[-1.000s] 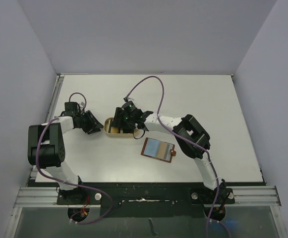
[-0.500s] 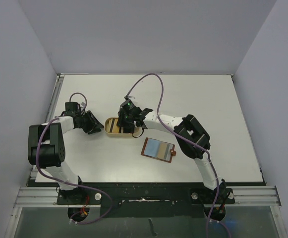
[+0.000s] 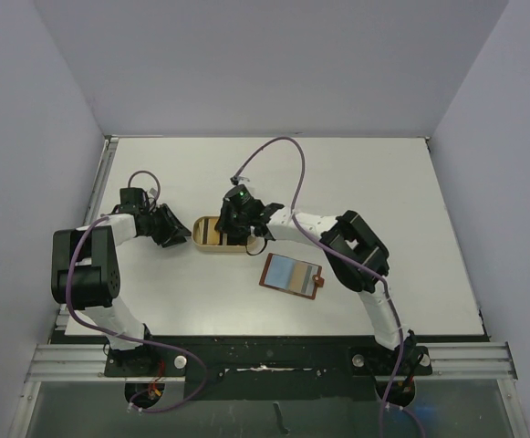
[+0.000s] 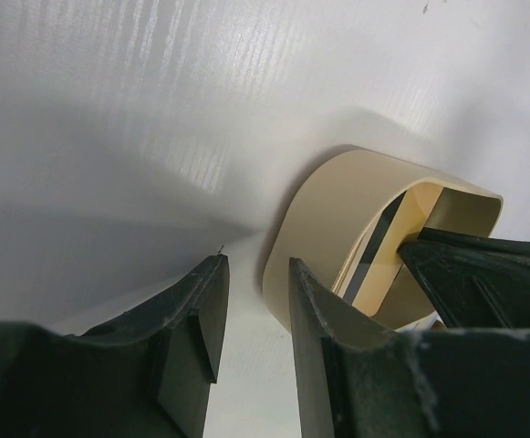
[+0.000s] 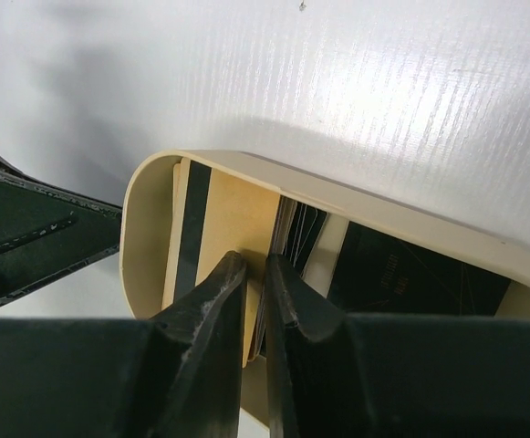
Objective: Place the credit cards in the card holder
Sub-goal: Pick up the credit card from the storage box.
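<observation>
the left gripper (image 4: 255, 274) is idling with a narrow, empty gap, its tips just short of the rounded end of the tray (image 4: 328, 214). the right gripper (image 5: 255, 265), wide a second ago, is now pinching nearly shut inside the tray, seemingly on the edge of the tan card (image 5: 228, 205), so the pick looks to be starting. a dark card (image 5: 401, 274) is lying just right of its fingers. the holder (image 3: 292, 275) is lying open behind that hand, beside its arm.

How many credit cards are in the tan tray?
3 at least: a tan black-striped card at the tray's left end, a dark card toward its right, thin card edges between them; more may be hidden.
</observation>
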`<state>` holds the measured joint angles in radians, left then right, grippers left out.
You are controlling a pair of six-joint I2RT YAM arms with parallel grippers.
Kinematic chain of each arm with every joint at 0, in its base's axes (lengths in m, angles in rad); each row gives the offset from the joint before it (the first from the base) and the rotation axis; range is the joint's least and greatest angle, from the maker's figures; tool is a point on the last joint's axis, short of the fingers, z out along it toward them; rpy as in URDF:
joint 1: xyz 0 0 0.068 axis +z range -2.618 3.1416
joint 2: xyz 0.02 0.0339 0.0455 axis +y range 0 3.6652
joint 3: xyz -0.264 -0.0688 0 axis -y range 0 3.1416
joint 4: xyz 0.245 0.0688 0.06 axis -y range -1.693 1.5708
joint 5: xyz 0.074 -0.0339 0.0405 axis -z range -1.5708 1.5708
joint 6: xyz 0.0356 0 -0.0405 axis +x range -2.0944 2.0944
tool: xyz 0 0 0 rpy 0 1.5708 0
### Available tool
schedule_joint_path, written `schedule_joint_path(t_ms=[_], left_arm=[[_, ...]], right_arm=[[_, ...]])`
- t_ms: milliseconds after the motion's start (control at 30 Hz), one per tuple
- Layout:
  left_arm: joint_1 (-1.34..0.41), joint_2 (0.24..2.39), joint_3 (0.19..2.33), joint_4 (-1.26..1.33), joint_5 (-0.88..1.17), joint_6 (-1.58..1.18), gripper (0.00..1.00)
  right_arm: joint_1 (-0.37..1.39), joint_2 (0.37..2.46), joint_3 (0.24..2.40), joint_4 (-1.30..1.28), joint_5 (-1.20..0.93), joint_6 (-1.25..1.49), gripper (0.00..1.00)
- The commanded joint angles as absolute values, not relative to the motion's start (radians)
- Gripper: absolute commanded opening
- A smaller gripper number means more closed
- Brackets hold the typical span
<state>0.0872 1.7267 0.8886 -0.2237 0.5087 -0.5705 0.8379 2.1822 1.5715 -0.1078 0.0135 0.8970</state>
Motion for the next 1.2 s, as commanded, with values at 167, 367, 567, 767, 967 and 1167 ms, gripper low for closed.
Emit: schedule_joint_path(t_ms=[167,367,567,767,967,1167], left_arm=[[0.089,1.734,0.925,-0.228,0.495,-0.561,0.31],[0.090,1.738,0.927,-0.231,0.489,-0.563,0.31],[0.107,1.709,0.939,-0.250,0.473,-0.566,0.31],[0.137,1.628,0.968,-0.283,0.418,-0.569,0.31],[0.148,1.530,0.963,-0.295,0.391,-0.544,0.32],[0.088,1.419,0.941,-0.297,0.431,-0.480,0.31]], right_arm=[[0.806,2.075,1.499,-0.107,0.041,0.871,0.09],[0.792,2.043,1.439,-0.050,-0.001,0.872,0.11],[0.772,1.977,1.362,0.064,-0.066,0.878,0.00],[0.742,1.892,1.277,0.166,-0.159,0.893,0.00],[0.721,1.802,1.201,0.185,-0.194,0.913,0.00],[0.720,1.708,1.159,0.144,-0.163,0.941,0.00]])
